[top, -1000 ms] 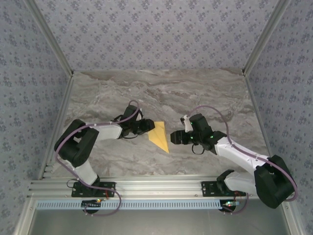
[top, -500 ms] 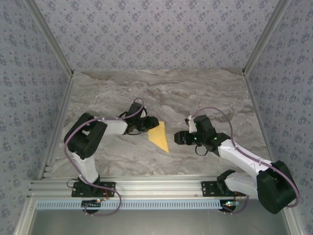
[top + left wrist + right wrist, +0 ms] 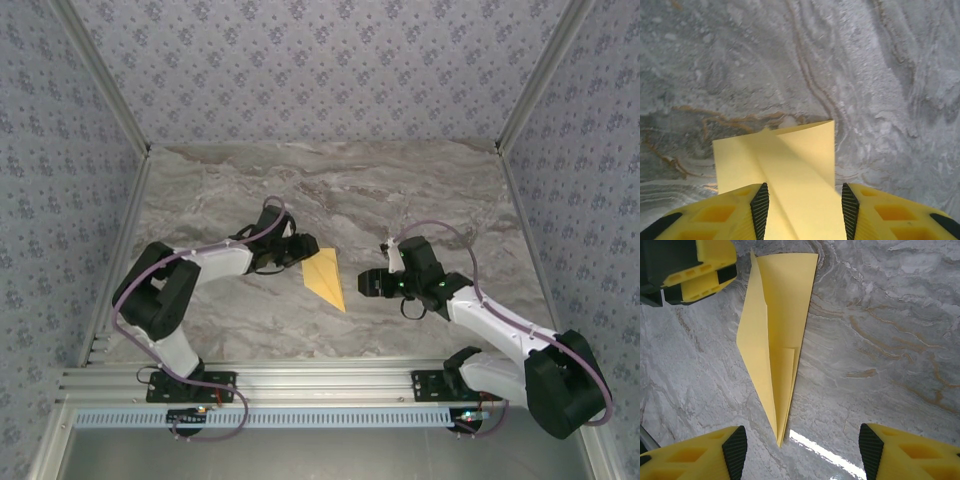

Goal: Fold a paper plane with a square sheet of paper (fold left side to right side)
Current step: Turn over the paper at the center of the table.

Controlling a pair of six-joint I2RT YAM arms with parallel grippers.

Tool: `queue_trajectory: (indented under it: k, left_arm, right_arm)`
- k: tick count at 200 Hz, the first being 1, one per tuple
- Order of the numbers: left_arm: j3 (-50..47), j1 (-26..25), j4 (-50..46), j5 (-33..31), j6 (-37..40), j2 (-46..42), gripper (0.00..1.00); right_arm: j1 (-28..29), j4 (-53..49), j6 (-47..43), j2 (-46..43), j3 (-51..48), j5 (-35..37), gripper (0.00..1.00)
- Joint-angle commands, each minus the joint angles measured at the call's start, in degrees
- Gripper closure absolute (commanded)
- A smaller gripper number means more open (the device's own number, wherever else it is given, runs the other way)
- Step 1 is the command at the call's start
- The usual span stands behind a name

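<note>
The yellow paper lies flat on the marble table, folded into a narrow dart with its point toward the near edge. In the right wrist view the paper shows layered flaps and a sharp tip. My left gripper is at the paper's wide far-left corner. In the left wrist view the left gripper is open and its jaws straddle the paper without closing on it. My right gripper hovers open just right of the dart, and the right gripper has only bare table between its fingers.
The grey marble tabletop spreads out behind and to both sides of the paper. Patterned walls enclose it on three sides. An aluminium rail carrying the arm bases runs along the near edge. The left gripper's yellow finger shows in the right wrist view.
The left arm has swung its elbow and drawn its gripper slightly back from the paper's wide end. The right gripper has backed off a little to the right. The paper has stayed put.
</note>
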Motion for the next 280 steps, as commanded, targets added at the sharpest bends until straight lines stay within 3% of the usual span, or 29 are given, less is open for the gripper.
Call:
queue_trajectory:
  k: [1, 88, 165, 200, 236, 280]
  left_arm:
    - [1.35, -0.4, -1.7, 0.21, -0.03, 2.38, 0.56]
    - [2.68, -0.38, 5.26, 4.2, -2.29, 7.35, 0.59]
    - [3.22, -0.39, 11.24, 7.41, -3.7, 7.06, 0.72]
    - [2.94, -0.4, 12.1, 7.46, -3.71, 5.0, 0.8]
    - [1.9, -0.39, 12.53, 7.28, -3.8, 1.25, 0.98]
    - [0.81, -0.29, 11.41, 6.43, -4.87, -8.05, 1.0]
  right_arm:
    - [-0.38, -0.52, -0.37, -0.67, -0.71, -1.04, 0.35]
    - [-0.48, -0.82, -0.39, -1.13, -1.09, -1.04, 0.35]
    - [-1.36, 1.68, 0.77, -0.75, -2.47, -4.42, 0.29]
    - [-3.61, 6.36, 3.29, -0.26, -4.64, -10.12, 0.17]
    - [-6.96, 17.95, 9.15, 1.84, -8.22, -20.37, 0.01]
    - [-10.87, 31.92, 17.33, 5.0, -10.62, -29.76, 0.0]
